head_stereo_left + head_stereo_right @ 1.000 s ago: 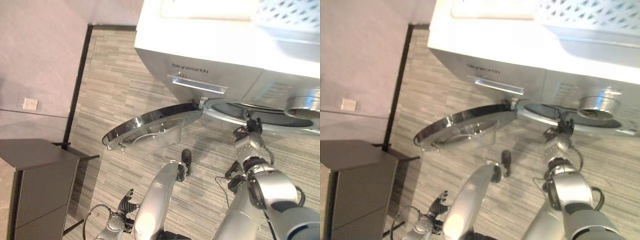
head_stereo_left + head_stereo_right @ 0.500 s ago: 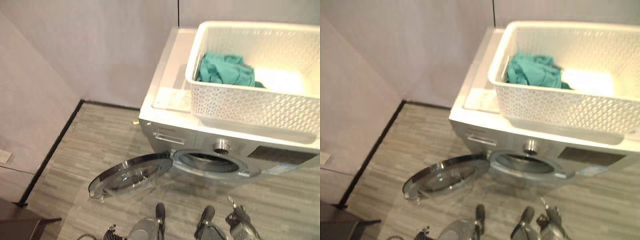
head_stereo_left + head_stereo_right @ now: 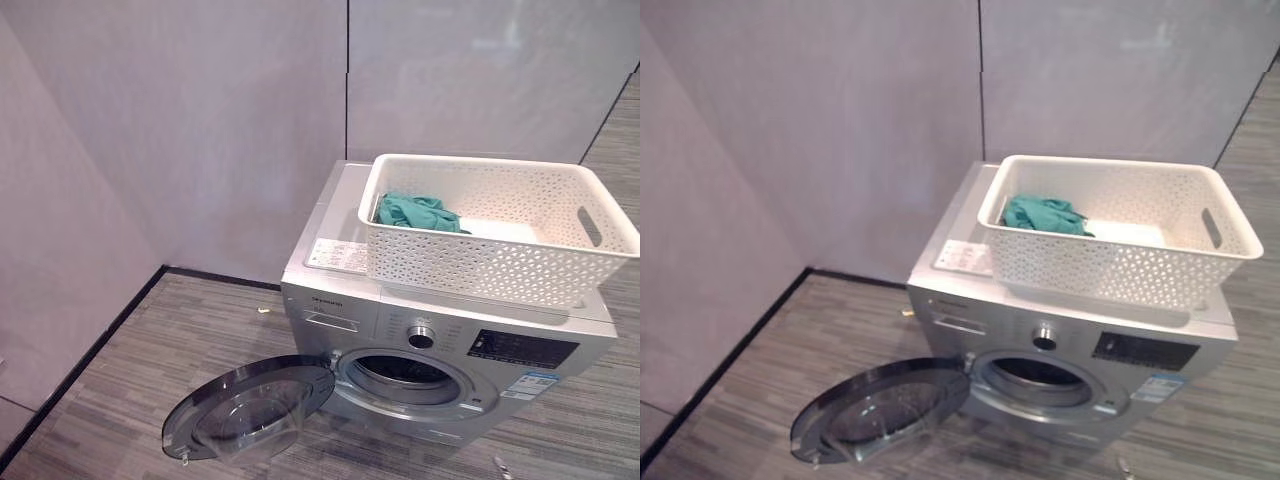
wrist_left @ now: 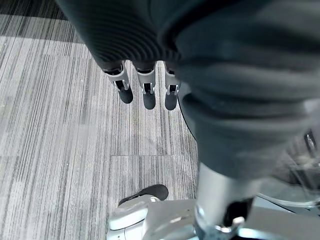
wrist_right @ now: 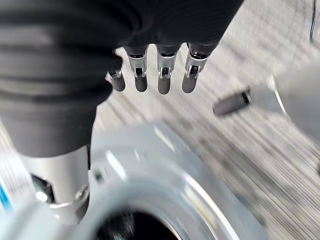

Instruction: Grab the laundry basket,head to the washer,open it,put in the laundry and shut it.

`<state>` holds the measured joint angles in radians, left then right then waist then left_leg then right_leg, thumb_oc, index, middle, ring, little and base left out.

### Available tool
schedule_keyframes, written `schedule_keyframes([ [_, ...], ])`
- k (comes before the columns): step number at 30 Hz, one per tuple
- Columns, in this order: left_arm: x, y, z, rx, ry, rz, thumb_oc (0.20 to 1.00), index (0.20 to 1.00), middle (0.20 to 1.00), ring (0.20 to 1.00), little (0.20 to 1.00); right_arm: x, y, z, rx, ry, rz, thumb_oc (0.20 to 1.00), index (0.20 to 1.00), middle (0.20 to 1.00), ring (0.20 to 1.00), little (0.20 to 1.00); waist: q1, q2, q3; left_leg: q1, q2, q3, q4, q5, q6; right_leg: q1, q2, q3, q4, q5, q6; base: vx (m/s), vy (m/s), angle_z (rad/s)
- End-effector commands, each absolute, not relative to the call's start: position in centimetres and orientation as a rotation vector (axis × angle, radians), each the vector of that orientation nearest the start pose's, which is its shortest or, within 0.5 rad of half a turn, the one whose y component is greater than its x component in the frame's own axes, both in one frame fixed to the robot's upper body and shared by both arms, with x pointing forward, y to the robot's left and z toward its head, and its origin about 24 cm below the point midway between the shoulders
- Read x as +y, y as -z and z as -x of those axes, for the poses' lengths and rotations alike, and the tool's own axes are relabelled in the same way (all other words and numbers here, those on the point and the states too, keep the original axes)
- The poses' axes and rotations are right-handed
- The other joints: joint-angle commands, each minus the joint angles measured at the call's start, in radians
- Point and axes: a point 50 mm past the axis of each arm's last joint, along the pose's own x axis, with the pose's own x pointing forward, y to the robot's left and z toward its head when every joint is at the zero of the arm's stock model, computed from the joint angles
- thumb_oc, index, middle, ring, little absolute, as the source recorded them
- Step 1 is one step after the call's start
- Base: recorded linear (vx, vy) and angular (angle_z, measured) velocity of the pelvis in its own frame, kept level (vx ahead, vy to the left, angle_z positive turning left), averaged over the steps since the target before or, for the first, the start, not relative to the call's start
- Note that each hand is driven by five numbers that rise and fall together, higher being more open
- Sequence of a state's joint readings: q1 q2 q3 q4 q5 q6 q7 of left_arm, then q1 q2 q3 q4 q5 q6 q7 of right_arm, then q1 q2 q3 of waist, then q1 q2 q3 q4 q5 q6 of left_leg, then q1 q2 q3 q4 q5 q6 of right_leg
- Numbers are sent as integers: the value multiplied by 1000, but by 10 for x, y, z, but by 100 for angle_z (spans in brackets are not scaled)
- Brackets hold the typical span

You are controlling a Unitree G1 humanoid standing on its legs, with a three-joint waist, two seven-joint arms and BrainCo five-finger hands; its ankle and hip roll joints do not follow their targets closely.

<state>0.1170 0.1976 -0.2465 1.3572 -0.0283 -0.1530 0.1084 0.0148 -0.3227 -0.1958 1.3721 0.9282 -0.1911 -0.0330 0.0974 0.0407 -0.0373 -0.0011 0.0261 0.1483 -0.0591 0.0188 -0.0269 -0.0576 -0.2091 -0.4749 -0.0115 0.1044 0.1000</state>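
- At the far left, the washer door (image 3: 250, 408) stands swung wide open, low over the grey plank floor (image 3: 120, 400), hinged at the left side of the round opening.
- The washer (image 3: 440, 350) stands in the corner against the pale wall (image 3: 180, 130), and its drum opening (image 3: 405, 372) is uncovered and dark inside.
- On top of the washer sits the white laundry basket (image 3: 480, 265), upright, covering most of the lid and reaching to its right edge.
- Inside the basket, at its left end, lies a teal cloth (image 3: 412, 211), bunched up; next to it, toward the right, there is something white (image 3: 495, 229) that I cannot identify.
- My left hand (image 4: 145, 87) hangs above the floor with the fingers (image 4: 124, 92) straight and relaxed, and it holds nothing.
- My right hand (image 5: 160, 75) is near the metal rim of the drum opening, its fingers (image 5: 163, 82) also loose and extended, grasping nothing.
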Motion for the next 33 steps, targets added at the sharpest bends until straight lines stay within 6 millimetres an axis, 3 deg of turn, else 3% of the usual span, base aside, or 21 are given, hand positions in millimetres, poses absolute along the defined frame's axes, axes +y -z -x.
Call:
schedule_keyframes([
  [1, 221, 170, -54, 1246, -42, -328, 1000, 1000, 1000, 1000, 1000, -330, 120, -103, 673, 1027, -491, 1000, 1000, 1000, 1000, 1000, 3, -30, 55, -21, 26, -21, -28, 53, -50, 107, -8, -3, -60, -12, 64, 69, -8, -5],
  [2, 225, 170, -49, 1265, -33, -342, 1000, 1000, 1000, 1000, 1000, -357, 101, -107, 573, 1059, -433, 1000, 1000, 1000, 1000, 1000, -3, -38, 51, -21, 28, -22, -28, 52, -51, 107, -8, -2, -59, -10, 66, 54, 1, -6],
  [3, 225, 170, -49, 1265, -32, -342, 1000, 1000, 1000, 1000, 1000, -357, 101, -107, 573, 1060, -433, 1000, 1000, 1000, 1000, 1000, -3, -37, 50, -21, 28, -22, -28, 52, -51, 106, -8, -2, -59, -10, 66, 50, 9, -1],
  [4, 228, 170, -44, 1278, -40, -349, 1000, 1000, 1000, 1000, 1000, -377, 82, -115, 477, 1082, -385, 1000, 1000, 1000, 1000, 1000, -7, -43, 51, -22, 29, -22, -28, 51, -51, 107, -8, -3, -59, -8, 68, 57, 19, 2],
  [5, 233, 169, -41, 1295, -67, -339, 1000, 1000, 1000, 1000, 1000, -405, 48, -123, 310, 1126, -309, 1000, 1000, 1000, 1000, 1000, -12, -54, 50, -22, 28, -25, -28, 47, -51, 109, -9, -4, -59, -6, 72, 57, 19, 2],
  [7, 234, 170, -38, 1305, -73, -331, 1000, 1000, 1000, 1000, 1000, -416, 36, -121, 248, 1165, -302, 1000, 1000, 1000, 1000, 1000, -11, -59, 47, -21, 27, -29, -28, 44, -50, 112, -10, -8, -59, -7, 73, 80, 36, 1],
  [8, 238, 169, -32, 1321, -112, -313, 1000, 1000, 1000, 1000, 1000, -444, -15, -126, 35, 1211, -193, 1000, 1000, 1000, 1000, 1000, -10, -71, 46, -23, 27, -37, -28, 41, -50, 113, -10, -11, -54, -9, 76, 139, 58, 9],
  [9, 240, 169, -31, 1324, -110, -318, 1000, 1000, 1000, 1000, 1000, -458, -53, -132, -137, 1242, -140, 1000, 1000, 1000, 1000, 1000, -4, -84, 47, -26, 27, -45, -28, 37, -49, 116, -11, -16, -51, -12, 77, 138, 54, 8],
  [10, 243, 168, -30, 1326, -109, -330, 1000, 1000, 1000, 1000, 1000, -466, -89, -139, -293, 1243, -98, 1000, 1000, 1000, 1000, 1000, 1, -94, 47, -29, 26, -52, -28, 35, -49, 116, -12, -19, -50, -12, 79, 100, 27, 5],
  [11, 244, 168, -32, 1327, -99, -343, 1000, 1000, 1000, 1000, 1000, -469, -108, -141, -362, 1257, -58, 1000, 1000, 1000, 1000, 1000, 9, -101, 49, -32, 25, -56, -28, 34, -49, 116, -13, -22, -49, -12, 81, 68, 15, -3],
  [14, 251, 166, -30, 1337, -99, -367, 1000, 1000, 1000, 1000, 1000, -469, -176, -158, -690, 1149, -112, 1000, 1000, 1000, 1000, 1000, 31, -131, 47, -40, 24, -64, -28, 28, -49, 116, -13, -29, -53, -9, 85, 69, 7, 5],
  [18, 261, 163, -36, 1319, -97, -388, 1000, 1000, 1000, 1000, 1000, -460, -255, -179, -921, 976, -52, 1000, 1000, 1000, 1000, 1000, 69, -168, 55, -59, 21, -77, -28, 30, -49, 109, -14, -35, -56, -3, 91, 54, -6, 14],
  [19, 264, 162, -36, 1317, -92, -396, 1000, 1000, 1000, 1000, 1000, -452, -281, -190, -951, 894, 2, 1000, 1000, 1000, 1000, 1000, 79, -178, 56, -63, 20, -78, -28, 31, -49, 107, -13, -35, -58, -1, 91, 31, -4, 13],
  [21, 267, 161, -37, 1313, -86, -407, 1000, 1000, 1000, 1000, 1000, -446, -295, -196, -958, 858, 42, 1000, 1000, 1000, 1000, 1000, 89, -187, 58, -65, 19, -81, -28, 31, -48, 106, -14, -38, -58, 1, 92, 37, 1, 8],
  [22, 279, 156, -39, 1304, -75, -440, 1000, 1000, 1000, 1000, 1000, -427, -335, -224, -900, 718, 210, 1000, 1000, 1000, 1000, 1000, 123, -211, 65, -73, 15, -89, -28, 35, -46, 104, -12, -41, -60, 6, 90, 44, 5, 13],
  [23, 277, 157, -39, 1305, -78, -432, 1000, 1000, 1000, 1000, 1000, -425, -338, -227, -903, 710, 210, 1000, 1000, 1000, 1000, 1000, 117, -207, 65, -72, 15, -88, -28, 35, -46, 104, -13, -39, -60, 6, 90, 34, 7, 2],
  [25, 287, 153, -41, 1299, -78, -460, 1000, 1000, 1000, 1000, 1000, -405, -362, -250, -759, 606, 497, 1000, 1000, 1000, 1000, 1000, 135, -227, 75, -81, 14, -93, -28, 43, -44, 97, -13, -40, -59, 13, 90, 0, 0, 6],
  [26, 285, 154, -40, 1299, -80, -451, 1000, 1000, 1000, 1000, 1000, -403, -364, -253, -762, 600, 499, 1000, 1000, 1000, 1000, 1000, 130, -223, 74, -81, 14, -91, -28, 42, -44, 97, -13, -38, -59, 13, 90, -3, 3, 21],
  [27, 294, 150, -41, 1305, -78, -478, 1000, 1000, 1000, 1000, 1000, -386, -370, -273, -618, 497, 738, 1000, 1000, 1000, 1000, 1000, 145, -242, 81, -89, 13, -97, -28, 48, -43, 92, -13, -41, -59, 15, 88, 7, -1, 13],
  [28, 293, 151, -38, 1311, -74, -476, 1000, 1000, 1000, 1000, 1000, -380, -376, -281, -574, 479, 810, 1000, 1000, 1000, 1000, 1000, 145, -242, 81, -90, 12, -100, -28, 49, -42, 93, -12, -43, -60, 16, 87, 77, -31, 0],
  [33, 302, 147, -38, 1304, -86, -474, 1000, 1000, 1000, 1000, 1000, -339, -371, -304, -360, 222, 1284, 1000, 1000, 1000, 1000, 1000, 150, -259, 93, -106, 22, -125, -28, 39, -53, 86, 3, -39, -63, 3, 91, 27, -29, 5],
])
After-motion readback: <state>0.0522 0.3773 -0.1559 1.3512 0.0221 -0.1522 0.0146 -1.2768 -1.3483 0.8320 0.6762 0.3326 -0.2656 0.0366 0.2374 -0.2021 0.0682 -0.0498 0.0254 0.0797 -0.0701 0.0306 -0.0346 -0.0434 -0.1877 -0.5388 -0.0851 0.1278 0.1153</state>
